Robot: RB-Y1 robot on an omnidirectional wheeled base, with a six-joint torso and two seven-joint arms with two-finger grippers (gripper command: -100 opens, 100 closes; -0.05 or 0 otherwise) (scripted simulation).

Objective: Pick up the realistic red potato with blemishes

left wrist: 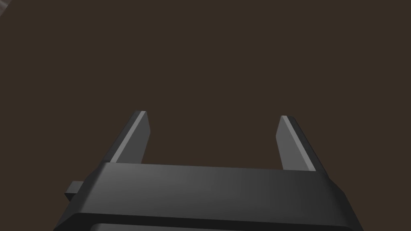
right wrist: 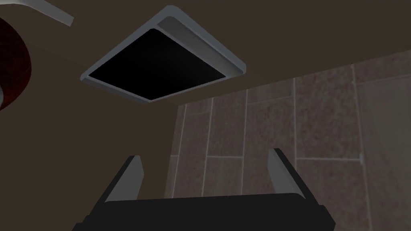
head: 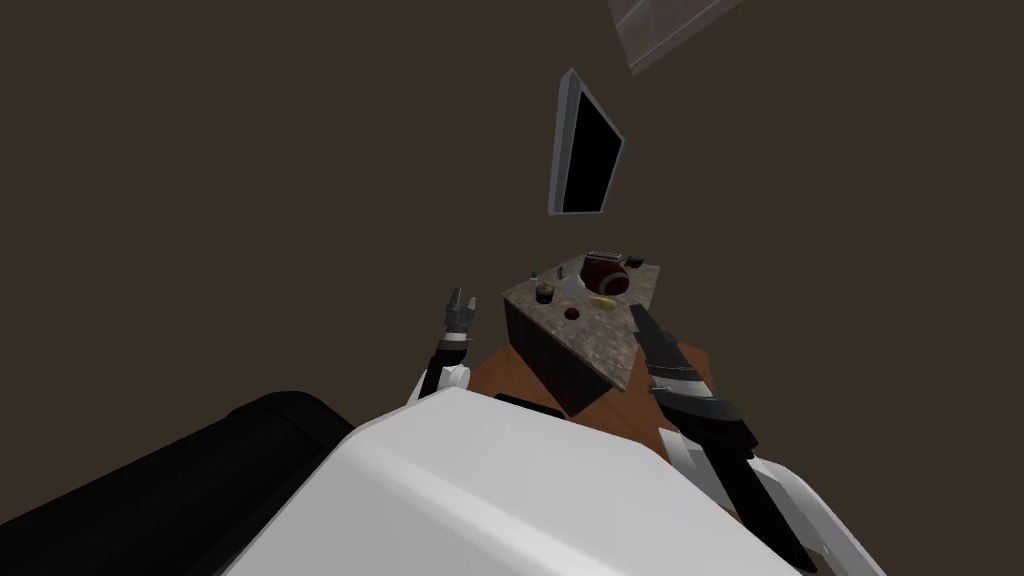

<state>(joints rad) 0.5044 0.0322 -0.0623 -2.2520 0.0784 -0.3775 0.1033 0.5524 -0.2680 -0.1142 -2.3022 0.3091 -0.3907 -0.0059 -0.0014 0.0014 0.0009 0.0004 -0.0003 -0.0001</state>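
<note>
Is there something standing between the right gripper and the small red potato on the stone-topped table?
Nothing visible lies directly between. The open right gripper is at the table's edge; the potato lies on bare top. A small yellow thing lies close beside that path, toward the dark red bowl.

No legible writing.
Nothing could be read on the speckled counter, on the small items upon it, or on the grey-framed black panel above.
</note>
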